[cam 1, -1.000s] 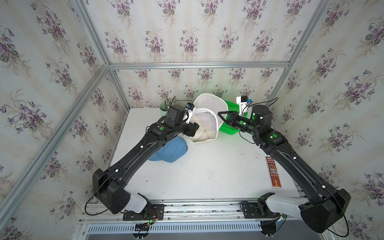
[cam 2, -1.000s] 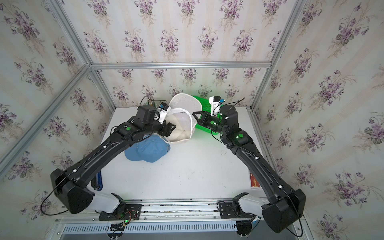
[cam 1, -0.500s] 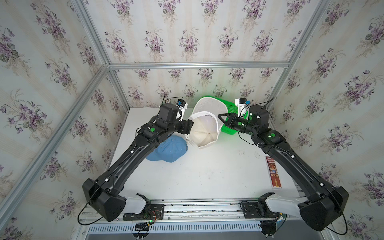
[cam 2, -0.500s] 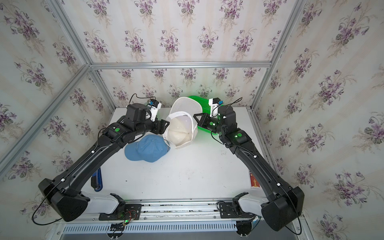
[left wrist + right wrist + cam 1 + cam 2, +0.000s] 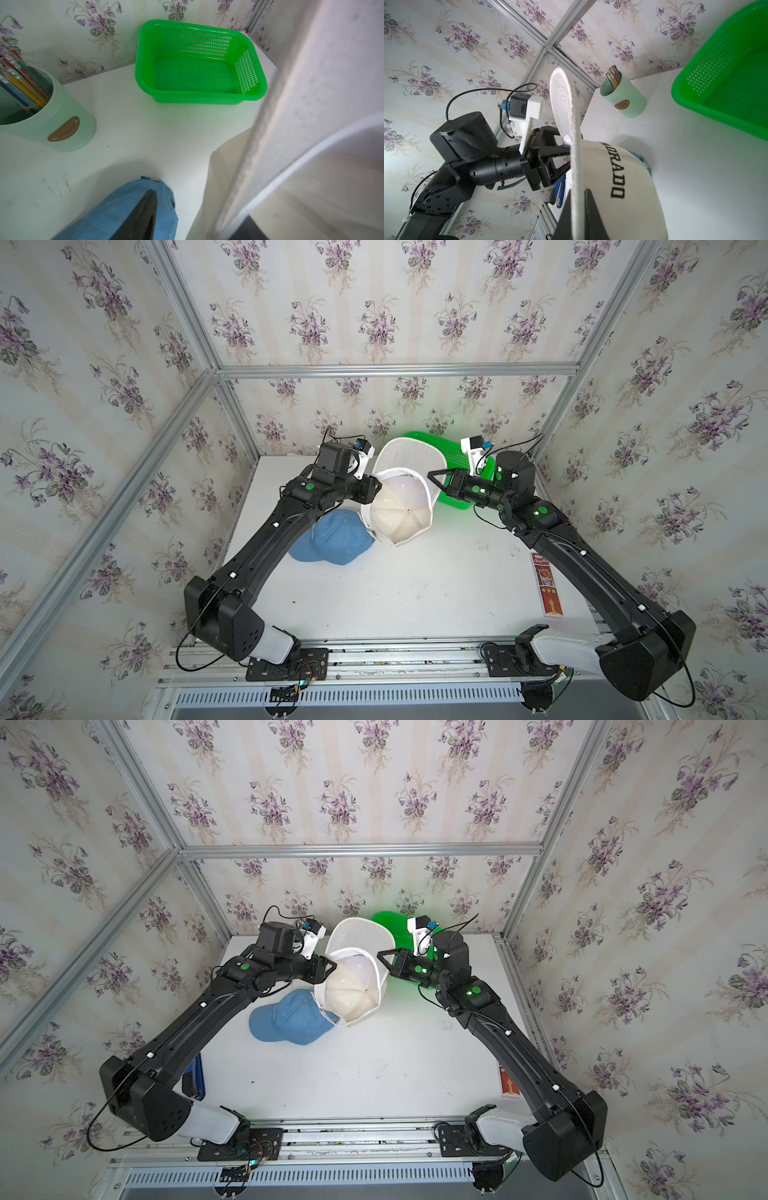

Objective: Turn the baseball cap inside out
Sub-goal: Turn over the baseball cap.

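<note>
- Both arms reach inward above the table (image 5: 415, 593).
- The right claw (image 5: 432, 477) clamps the white cap (image 5: 401, 512) at its 2 o'clock.
- The left claw (image 5: 375, 486) meets its 10 o'clock edge; grip unclear.

This is a robot test booth, dressed up a bit like a home. The walls are flat panels of flower wallpaper (image 5: 415, 302) held in shiny metal bars (image 5: 395, 369). Two big black robot arms, the left arm (image 5: 266, 547) and the right arm (image 5: 582, 572), are bolted to a metal rail (image 5: 395, 655) at the front edge of a white table (image 5: 415, 597). A green basket (image 5: 209, 99) and a cup of pencils (image 5: 62, 124) stand by the back edge.
</note>
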`<state>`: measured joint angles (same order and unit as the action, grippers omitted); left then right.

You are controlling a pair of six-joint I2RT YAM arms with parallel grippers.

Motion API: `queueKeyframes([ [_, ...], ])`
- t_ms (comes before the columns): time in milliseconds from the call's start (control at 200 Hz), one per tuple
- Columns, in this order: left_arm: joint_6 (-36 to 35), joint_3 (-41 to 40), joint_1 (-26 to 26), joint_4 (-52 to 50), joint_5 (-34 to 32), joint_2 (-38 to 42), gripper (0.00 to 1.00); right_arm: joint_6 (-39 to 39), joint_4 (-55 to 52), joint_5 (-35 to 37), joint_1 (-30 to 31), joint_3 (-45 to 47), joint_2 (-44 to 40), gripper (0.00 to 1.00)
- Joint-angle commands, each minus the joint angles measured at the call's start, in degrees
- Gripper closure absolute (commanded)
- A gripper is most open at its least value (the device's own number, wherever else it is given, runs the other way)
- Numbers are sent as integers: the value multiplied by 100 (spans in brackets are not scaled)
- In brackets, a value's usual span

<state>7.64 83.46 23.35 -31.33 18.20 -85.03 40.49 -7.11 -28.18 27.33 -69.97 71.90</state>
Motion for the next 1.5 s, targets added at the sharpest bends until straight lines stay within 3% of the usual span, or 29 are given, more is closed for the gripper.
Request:
queueKeyframes([
  [0, 145, -167, -133, 432, 682, 78, 69, -72, 211, -92, 9, -69, 0, 100],
  [100, 163, -174, -147, 384, 839, 72, 78, -59, 232, -49, 10, -51, -9, 100],
  [170, 151, -164, -152, 308, 848, 65, 91, -18, 302, -13, 17, -36, -9, 100],
  [270, 103, -165, -108, 238, 683, 109, 93, 87, 448, 19, 42, -25, 22, 100],
  [525, -62, 133, 347, -437, -1550, 32, 100, 327, 578, 376, 281, -69, 105, 100],
  [634, -148, 143, 437, -606, -2341, -59, 94, 341, 552, 460, 281, -93, 79, 100],
  [794, -181, 103, 532, -588, -2752, -49, 90, 363, 531, 549, 289, -117, 112, 100],
  [869, -245, 240, 685, -726, -2865, -65, 69, 378, 504, 708, 307, -122, 169, 100],
  [1034, -193, 619, 774, -1131, -2207, 109, 46, 389, 396, 996, 305, -282, 435, 100],
  [1124, -252, 774, 811, -1400, -2270, 259, 37, 367, 300, 1098, 306, -396, 564, 100],
  [1254, -479, 696, 921, -1594, -2709, 635, 35, 275, 37, 1399, 306, -538, 682, 100],
  [1494, -2029, 117, 1877, -829, -1377, 873, 30, 450, -52, 1410, 305, -604, 858, 100],
])
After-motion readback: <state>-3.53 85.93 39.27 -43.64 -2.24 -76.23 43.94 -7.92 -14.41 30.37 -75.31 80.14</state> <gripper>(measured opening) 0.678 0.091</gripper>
